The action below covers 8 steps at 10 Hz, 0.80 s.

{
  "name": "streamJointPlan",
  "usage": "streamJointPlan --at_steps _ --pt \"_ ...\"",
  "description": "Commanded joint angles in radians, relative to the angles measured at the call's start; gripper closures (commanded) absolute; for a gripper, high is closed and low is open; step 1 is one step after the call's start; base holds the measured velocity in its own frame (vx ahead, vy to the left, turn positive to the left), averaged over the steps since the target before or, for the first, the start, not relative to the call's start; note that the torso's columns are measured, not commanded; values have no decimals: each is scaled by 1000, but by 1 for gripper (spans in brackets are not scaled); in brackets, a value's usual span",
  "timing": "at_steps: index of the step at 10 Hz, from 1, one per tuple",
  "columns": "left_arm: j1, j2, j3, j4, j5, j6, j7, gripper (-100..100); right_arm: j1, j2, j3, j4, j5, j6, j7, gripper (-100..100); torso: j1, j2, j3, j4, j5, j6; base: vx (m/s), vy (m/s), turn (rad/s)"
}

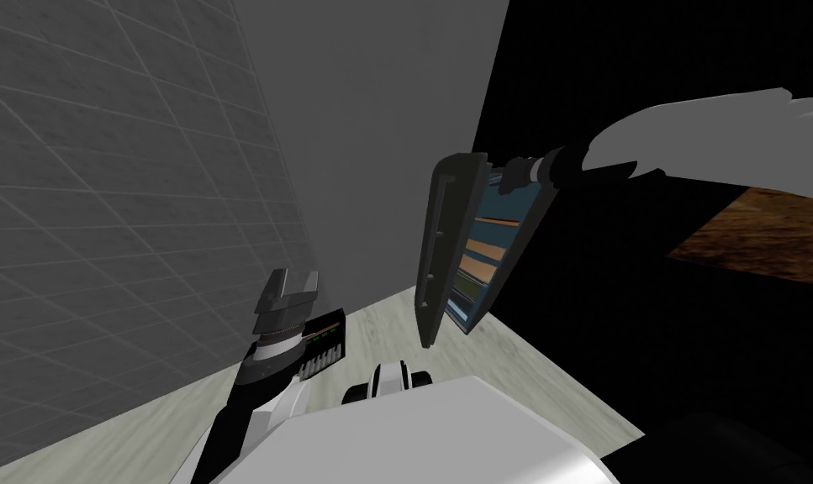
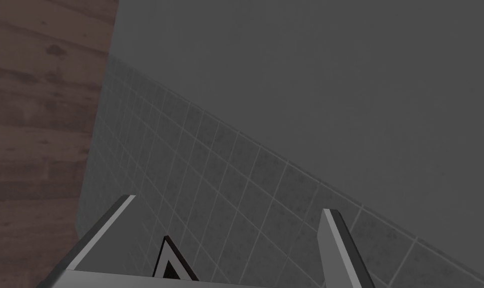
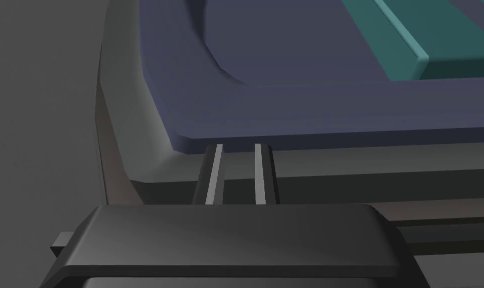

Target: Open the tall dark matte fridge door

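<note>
The tall dark fridge door (image 1: 443, 252) stands swung well open, showing its edge, with a long handle (image 1: 433, 239) on its outer face and teal shelves (image 1: 483, 252) on its inner side. My right gripper (image 1: 514, 174) is at the door's upper end. In the right wrist view that gripper (image 3: 238, 148) is shut, its two fingers close together with nothing between them, tips against the edge of the blue-grey inner liner (image 3: 296, 85) next to a teal shelf (image 3: 411, 47). My left gripper (image 1: 292, 286) hangs open near the tiled wall, its fingers (image 2: 335, 240) wide apart.
A grey tiled wall (image 1: 102, 210) runs along the left and meets a plain grey wall (image 1: 371, 118). Pale floor (image 1: 379, 323) lies below the door. Right of the door is a black area (image 1: 648, 336), with a brown wooden surface (image 1: 766, 235) at the far right.
</note>
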Motion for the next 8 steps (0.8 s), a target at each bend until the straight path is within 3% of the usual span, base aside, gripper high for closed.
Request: streamJointPlan --at_steps 1,8 --pt "0 0 0 0 0 0 0 0 8 -16 5 15 8 12 -7 -100 5 3 3 1 2 1 90 193 -38" --pt "0 0 0 0 0 0 0 0 33 -58 16 53 26 42 -21 -100 6 11 8 4 3 1 100 203 -40"
